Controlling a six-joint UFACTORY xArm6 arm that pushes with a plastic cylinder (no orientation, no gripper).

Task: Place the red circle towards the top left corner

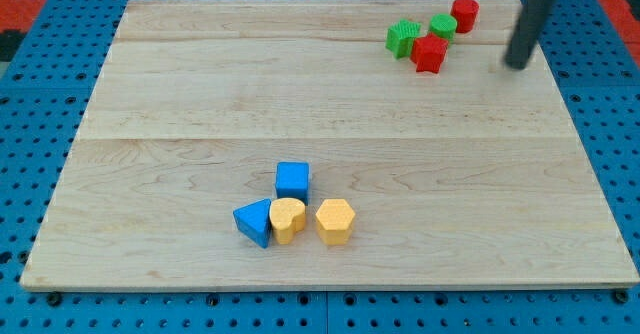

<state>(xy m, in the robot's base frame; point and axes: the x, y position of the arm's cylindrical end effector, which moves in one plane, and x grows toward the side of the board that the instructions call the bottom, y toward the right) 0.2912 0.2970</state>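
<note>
The red circle block [465, 14] sits near the view's top right of the wooden board [200, 94]. A green circle-like block [443, 26] touches it on its lower left. A green star block [403, 38] and a red star-like block [429, 54] lie just left and below. My tip [516, 65] is to the right of this cluster, lower right of the red circle and apart from it.
A blue square block [292, 180], a blue triangle block [254, 221], a yellow heart block [287, 219] and a yellow hexagon block [335, 221] cluster near the view's bottom centre. Blue pegboard surrounds the board.
</note>
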